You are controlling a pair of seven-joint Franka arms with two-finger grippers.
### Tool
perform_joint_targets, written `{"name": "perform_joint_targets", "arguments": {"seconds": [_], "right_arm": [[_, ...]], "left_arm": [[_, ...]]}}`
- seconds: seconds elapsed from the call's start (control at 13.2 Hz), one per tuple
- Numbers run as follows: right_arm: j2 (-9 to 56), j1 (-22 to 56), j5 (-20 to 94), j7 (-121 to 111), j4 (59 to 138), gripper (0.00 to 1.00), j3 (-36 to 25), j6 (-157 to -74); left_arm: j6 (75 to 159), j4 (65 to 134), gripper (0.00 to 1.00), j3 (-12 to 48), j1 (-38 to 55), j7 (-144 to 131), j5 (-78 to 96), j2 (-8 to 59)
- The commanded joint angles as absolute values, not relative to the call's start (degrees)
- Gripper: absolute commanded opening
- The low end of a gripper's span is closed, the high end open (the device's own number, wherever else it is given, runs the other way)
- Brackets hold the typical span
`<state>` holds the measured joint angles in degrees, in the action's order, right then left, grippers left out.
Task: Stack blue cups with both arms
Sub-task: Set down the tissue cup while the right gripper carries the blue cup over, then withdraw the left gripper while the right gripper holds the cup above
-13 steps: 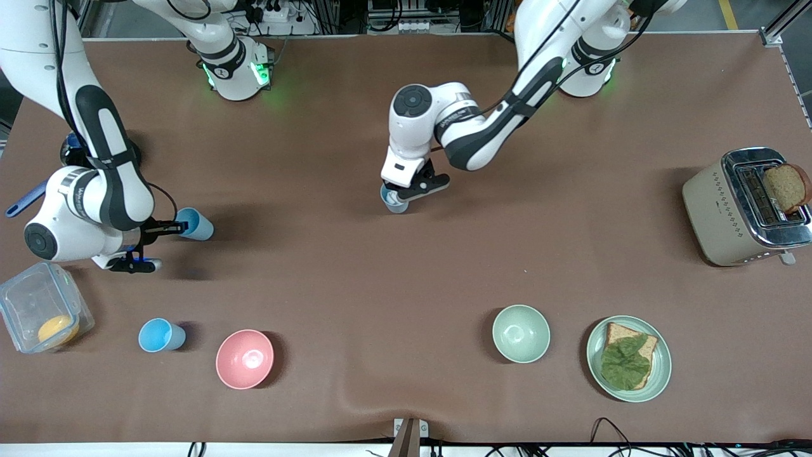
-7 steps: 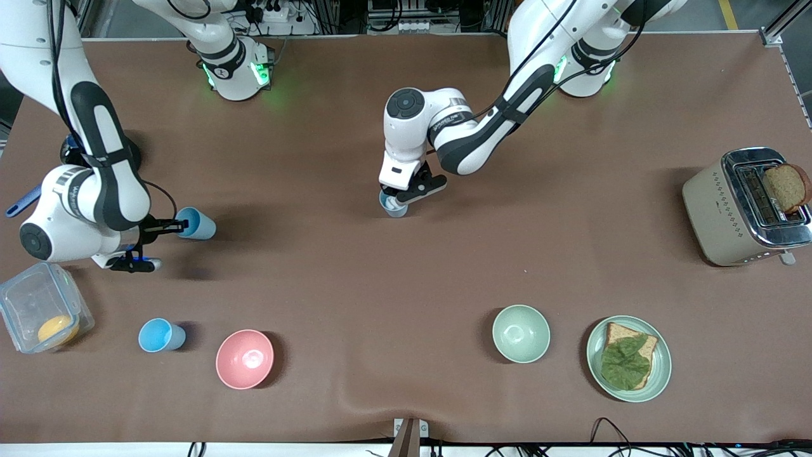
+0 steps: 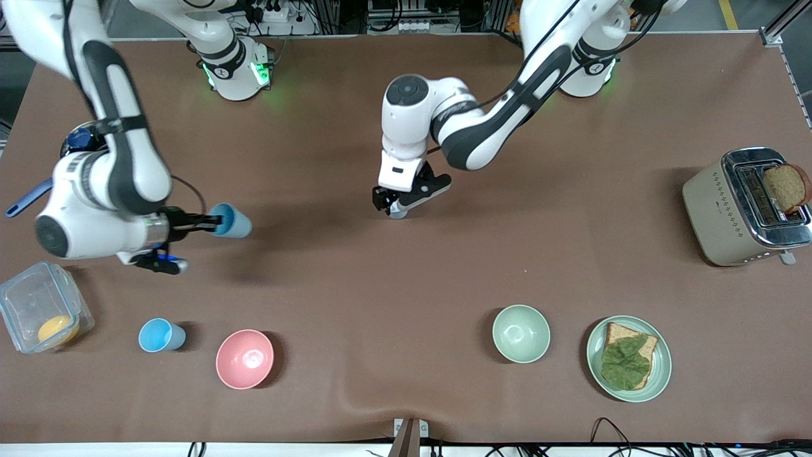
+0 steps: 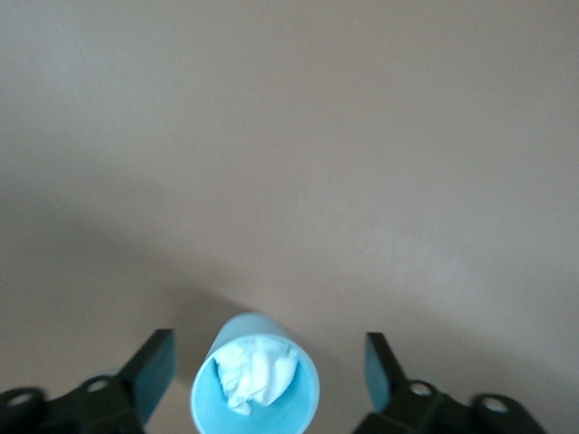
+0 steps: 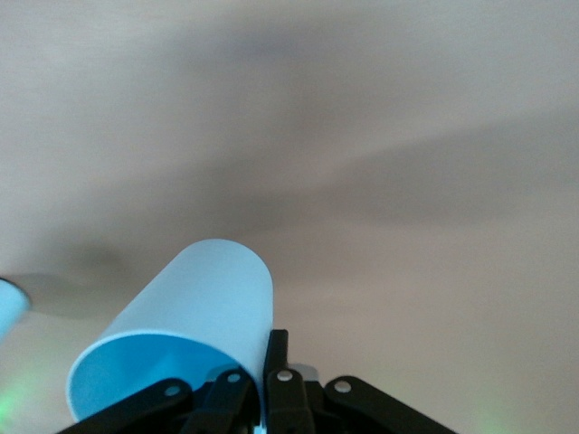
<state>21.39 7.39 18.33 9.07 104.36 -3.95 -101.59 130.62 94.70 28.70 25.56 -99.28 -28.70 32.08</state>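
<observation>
One blue cup [image 3: 399, 213] stands upright at mid-table, mostly hidden under my left gripper [image 3: 394, 204]. In the left wrist view this cup [image 4: 256, 384] has crumpled white paper inside and sits between the open fingers [image 4: 154, 366], which do not touch it. My right gripper [image 3: 212, 222] is shut on the wall of the second blue cup [image 3: 232, 221] and holds it tipped on its side above the table toward the right arm's end. In the right wrist view the cup [image 5: 194, 316] fills the area by the pinched fingertips [image 5: 276, 362].
A brighter sky-blue cup [image 3: 160, 335] and a pink bowl [image 3: 245, 358] stand near the front edge. A clear container [image 3: 38, 308] sits at the right arm's end. A green bowl [image 3: 521, 333], a sandwich plate [image 3: 660, 374] and a toaster [image 3: 717, 209] are toward the left arm's end.
My right arm has carried its cup toward the middle of the table. My left gripper has risen above the standing cup, which now shows less.
</observation>
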Motion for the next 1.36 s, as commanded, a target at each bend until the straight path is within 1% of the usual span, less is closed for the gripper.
{"name": "perform_joint_targets", "arguments": {"seconds": [0.0,0.15,0.3,0.38,0.53,0.68,0.98,1.14,1.29], "right_arm": [[20.04,14.04,22.83,19.56,102.67,0.00,-4.39,-101.42],[19.69,19.05,23.73,28.08,98.90,0.00,-4.31,-100.99],[18.72,26.94,23.82,39.23,96.16,0.00,-4.31,-101.42],[18.72,31.07,23.82,44.59,95.37,0.00,-4.31,-102.30],[19.42,36.19,23.82,51.91,95.80,0.00,-4.31,-106.94],[20.82,38.31,23.82,53.87,95.80,0.00,-4.39,-110.02],[24.60,42.18,23.30,56.33,95.98,0.00,-4.48,-113.02],[26.01,43.06,22.94,57.74,96.06,0.00,-4.48,-114.07],[26.19,44.12,22.94,58.10,97.03,0.00,-4.48,-114.78]], "left_arm": [[126.49,96.15,1.00,30.23,19.62,-96.27,-27.70,25.07],[123.33,95.80,1.00,30.50,14.88,-84.88,-22.79,21.99],[118.33,94.23,1.00,30.41,8.74,-69.77,-18.39,19.35],[114.73,92.74,1.00,30.50,4.79,-61.52,-17.50,18.81],[108.84,89.31,1.00,30.50,0.11,-47.17,-16.97,17.68],[103.73,86.59,1.00,30.50,-3.58,-39.76,-14.78,15.92],[99.15,86.13,1.00,30.50,-9.65,-28.42,-12.31,12.05],[98.00,86.13,1.00,30.50,-12.82,-22.71,-10.22,9.77],[97.47,86.57,1.00,28.23,-14.76,-14.63,-5.55,6.08]]}}
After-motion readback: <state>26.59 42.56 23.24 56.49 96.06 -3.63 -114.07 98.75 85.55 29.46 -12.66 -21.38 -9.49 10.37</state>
